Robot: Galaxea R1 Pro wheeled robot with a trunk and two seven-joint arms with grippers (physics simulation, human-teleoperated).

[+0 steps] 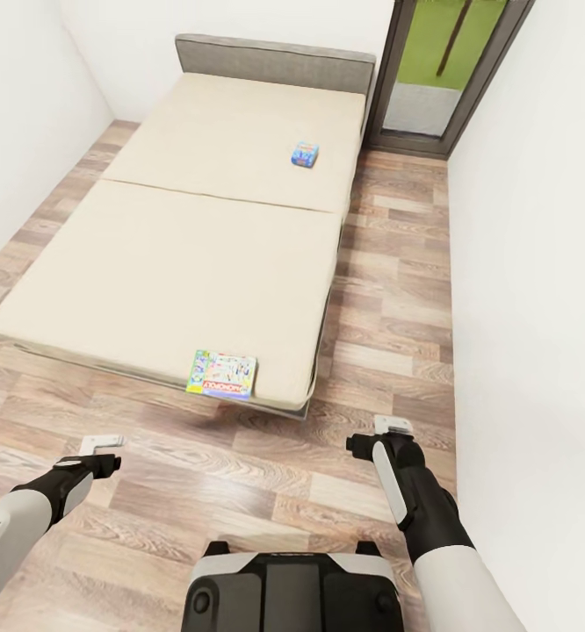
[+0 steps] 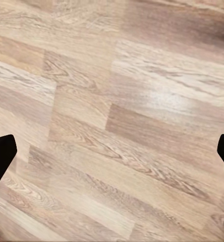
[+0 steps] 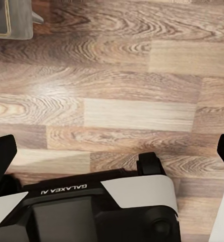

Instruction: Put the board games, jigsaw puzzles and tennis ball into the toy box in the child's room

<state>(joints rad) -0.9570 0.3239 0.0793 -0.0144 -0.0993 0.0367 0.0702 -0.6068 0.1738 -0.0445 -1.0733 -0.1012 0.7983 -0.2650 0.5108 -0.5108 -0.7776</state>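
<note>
Two board games are lying flat on the beige bed [image 1: 169, 263]: the multicoloured lettered box [image 1: 222, 375] at its near edge, the blue box [image 1: 305, 154] toward the headboard.

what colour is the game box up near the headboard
Blue, with a cartoon print too small to read. The game box shows best in the head view, on the bed.
</note>
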